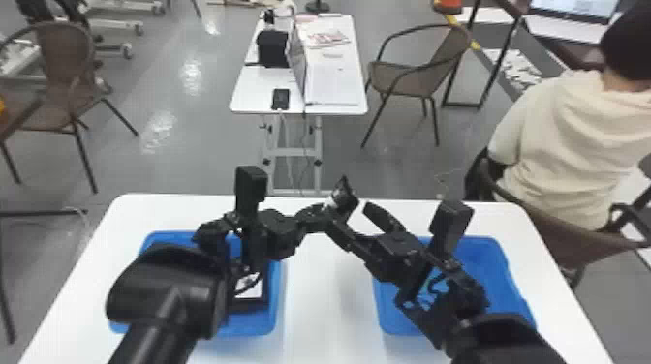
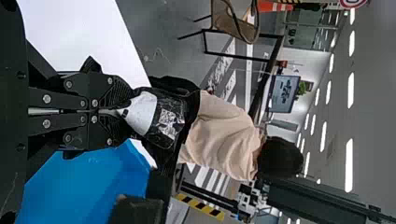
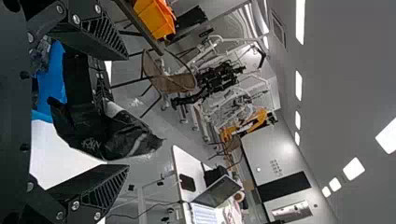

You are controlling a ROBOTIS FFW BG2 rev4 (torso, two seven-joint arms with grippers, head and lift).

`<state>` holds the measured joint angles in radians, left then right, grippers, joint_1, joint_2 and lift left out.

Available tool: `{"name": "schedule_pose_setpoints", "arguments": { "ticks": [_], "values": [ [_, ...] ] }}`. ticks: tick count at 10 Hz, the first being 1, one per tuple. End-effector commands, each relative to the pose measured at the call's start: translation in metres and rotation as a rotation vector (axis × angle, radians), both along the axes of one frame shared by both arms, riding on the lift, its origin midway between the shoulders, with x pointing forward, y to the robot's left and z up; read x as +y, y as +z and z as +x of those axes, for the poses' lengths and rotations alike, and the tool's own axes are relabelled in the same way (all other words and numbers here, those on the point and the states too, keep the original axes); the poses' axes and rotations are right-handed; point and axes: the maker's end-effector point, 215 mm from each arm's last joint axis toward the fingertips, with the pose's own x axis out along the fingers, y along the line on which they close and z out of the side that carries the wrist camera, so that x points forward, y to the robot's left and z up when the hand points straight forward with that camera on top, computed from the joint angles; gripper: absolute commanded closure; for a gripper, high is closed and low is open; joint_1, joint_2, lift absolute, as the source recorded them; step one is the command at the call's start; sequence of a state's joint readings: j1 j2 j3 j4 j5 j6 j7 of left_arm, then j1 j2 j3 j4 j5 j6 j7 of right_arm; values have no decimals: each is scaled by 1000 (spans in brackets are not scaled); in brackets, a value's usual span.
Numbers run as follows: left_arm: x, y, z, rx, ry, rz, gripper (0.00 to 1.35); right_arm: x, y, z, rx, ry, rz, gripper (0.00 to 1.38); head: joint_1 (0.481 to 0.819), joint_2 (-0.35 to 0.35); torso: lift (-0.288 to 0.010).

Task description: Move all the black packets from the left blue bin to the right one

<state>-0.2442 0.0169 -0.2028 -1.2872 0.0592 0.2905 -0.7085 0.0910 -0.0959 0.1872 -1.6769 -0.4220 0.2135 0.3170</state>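
Above the table [image 1: 329, 305], the left gripper [image 2: 125, 112] clenches an undelivered black packet [image 2: 167, 122] beside the open right gripper [image 3: 127, 112] — another packet [image 1: 249, 304] apparently waiting in the left bin [image 1: 275, 310].

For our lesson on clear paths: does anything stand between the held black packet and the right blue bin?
Yes: the open right end effector is beside the packet, and its arm extends over the right blue bin, partly blocking the way.
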Motion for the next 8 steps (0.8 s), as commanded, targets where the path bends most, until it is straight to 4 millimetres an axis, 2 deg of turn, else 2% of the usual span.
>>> {"name": "schedule_pose_setpoints", "arguments": {
  "ticks": [1, 3, 5, 6, 7, 8],
  "values": [
    [-27, 11, -8, 27, -36, -83, 1216, 6, -5, 11, 9, 18, -5, 200, 695, -63, 0],
    [-44, 14, -19, 56, -64, -140, 1216, 3, -4, 28, -6, 4, -24, 229, 695, -90, 0],
    [-48, 11, -23, 72, -70, -144, 1216, -4, 0, 40, -11, -29, -27, 891, 695, -107, 0],
    [-47, 11, -23, 74, -67, -148, 1216, -8, -3, 40, -6, -54, -33, 1136, 695, -114, 0],
    [-47, 11, -23, 73, -67, -150, 1216, -14, 0, 40, -20, -87, -47, 1184, 695, -119, 0],
    [-46, 12, -22, 72, -63, -152, 1216, -21, 11, 41, -76, -115, -37, 1184, 695, -124, 0]
  ]
}}
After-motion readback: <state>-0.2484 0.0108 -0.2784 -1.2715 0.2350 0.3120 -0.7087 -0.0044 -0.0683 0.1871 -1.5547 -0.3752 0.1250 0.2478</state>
